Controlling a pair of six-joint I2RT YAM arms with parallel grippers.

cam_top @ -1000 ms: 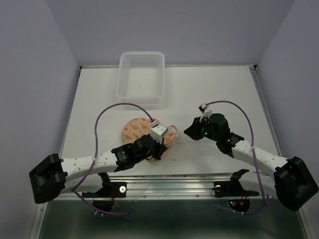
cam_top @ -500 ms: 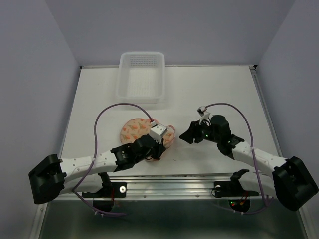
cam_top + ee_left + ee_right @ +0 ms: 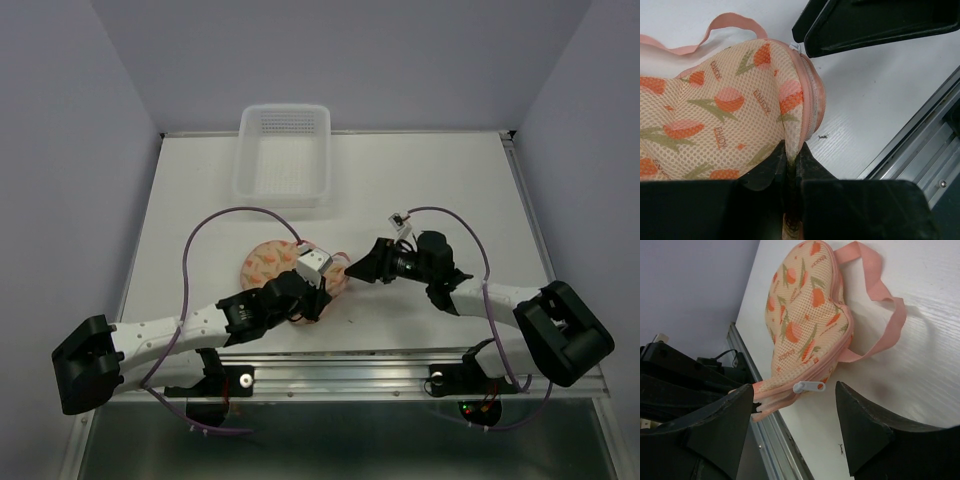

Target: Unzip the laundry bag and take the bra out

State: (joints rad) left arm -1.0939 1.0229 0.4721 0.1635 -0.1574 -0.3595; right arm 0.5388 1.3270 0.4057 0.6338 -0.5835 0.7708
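Pinching laundry bag [image 3: 715, 115], left end effector [image 3: 791, 156], right end effector [image 3: 793, 392] splayed

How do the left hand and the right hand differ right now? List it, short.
The left hand is shut, pinching a fold of the laundry bag; the right hand is open and holds nothing. The left hand touches the bag's mesh; the right hand's fingers only flank the white zipper pull, gaps on both sides. Shared: black fingers, both at the bag's zipper-pull end.

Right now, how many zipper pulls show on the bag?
1: a white pull at the edge of the laundry bag, ahead of the open right gripper. Another may be hidden.
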